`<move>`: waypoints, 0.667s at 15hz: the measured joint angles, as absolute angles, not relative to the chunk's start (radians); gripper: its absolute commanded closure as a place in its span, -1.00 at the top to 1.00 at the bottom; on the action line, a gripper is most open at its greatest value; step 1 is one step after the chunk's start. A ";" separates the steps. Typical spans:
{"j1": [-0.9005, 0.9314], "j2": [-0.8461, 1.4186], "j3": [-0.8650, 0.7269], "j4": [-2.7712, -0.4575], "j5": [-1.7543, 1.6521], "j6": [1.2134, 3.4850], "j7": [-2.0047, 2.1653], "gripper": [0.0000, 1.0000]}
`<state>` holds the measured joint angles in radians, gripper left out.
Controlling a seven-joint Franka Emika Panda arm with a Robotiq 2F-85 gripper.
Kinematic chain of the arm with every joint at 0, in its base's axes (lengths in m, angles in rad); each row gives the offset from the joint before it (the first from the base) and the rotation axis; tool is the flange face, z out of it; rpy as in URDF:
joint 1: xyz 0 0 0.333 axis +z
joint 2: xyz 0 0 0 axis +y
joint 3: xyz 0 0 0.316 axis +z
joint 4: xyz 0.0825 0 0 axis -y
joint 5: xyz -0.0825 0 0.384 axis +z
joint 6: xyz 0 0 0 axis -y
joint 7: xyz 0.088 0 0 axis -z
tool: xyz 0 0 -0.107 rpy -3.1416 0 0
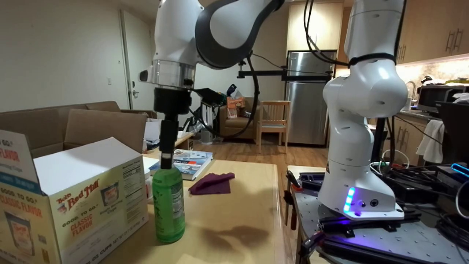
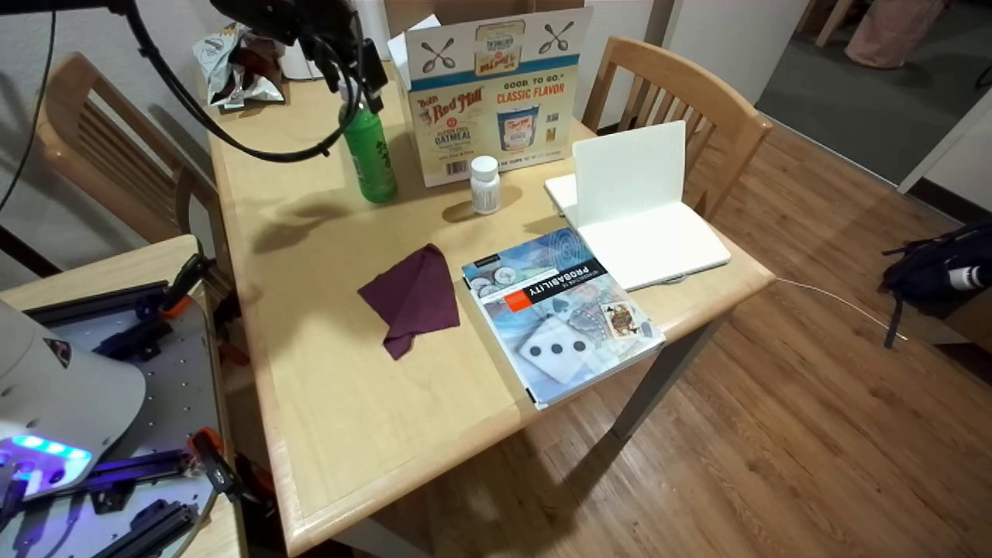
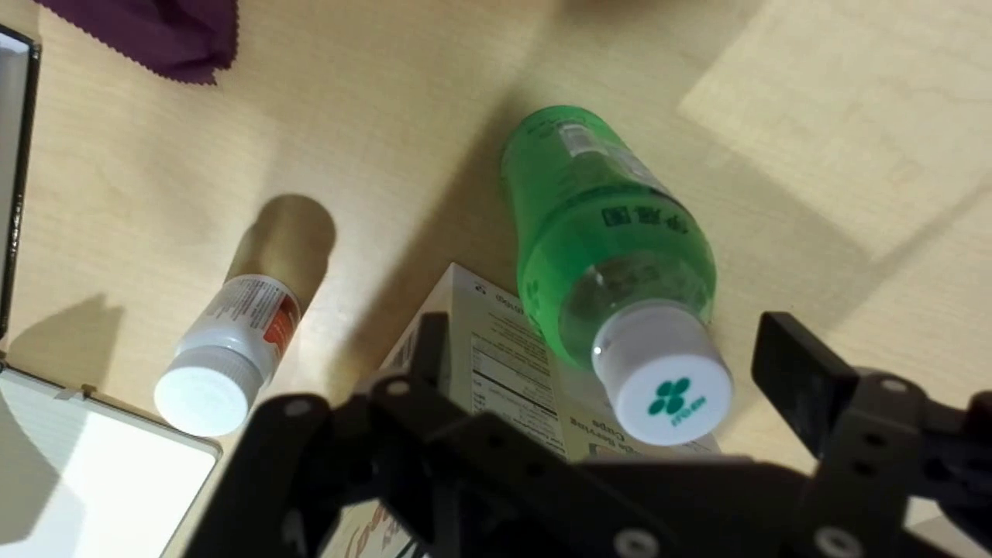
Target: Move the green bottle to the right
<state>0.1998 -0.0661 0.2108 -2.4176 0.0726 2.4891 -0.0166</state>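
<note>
In an exterior view I look from near past the gripper (image 1: 167, 161) toward the refrigerator (image 1: 306, 110); in an exterior view, from higher, farther, down onto the table (image 2: 333, 434). Both exterior views share gripper and table. The wrist view, closest, faces down between the fingers (image 3: 806, 380).

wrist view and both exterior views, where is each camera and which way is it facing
Wrist view: on the arm, above the green bottle, facing down; open gripper shows.
An exterior view: low, facing level toward the fridge; arm, base and gripper show.
An exterior view: high, angled down at the table; base and gripper partly show.
Both exterior views share bottle, box and purple cloth.
</note>
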 measured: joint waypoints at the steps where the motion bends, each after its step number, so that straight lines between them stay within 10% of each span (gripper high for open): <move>1: 0.200 -0.065 0.210 -2.416 0.073 2.489 -0.017 1.00; 10: 0.205 -0.061 0.210 -2.399 0.085 2.428 -0.018 1.00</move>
<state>0.2054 -0.0607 0.2104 -2.3987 0.0852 2.4279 -0.0177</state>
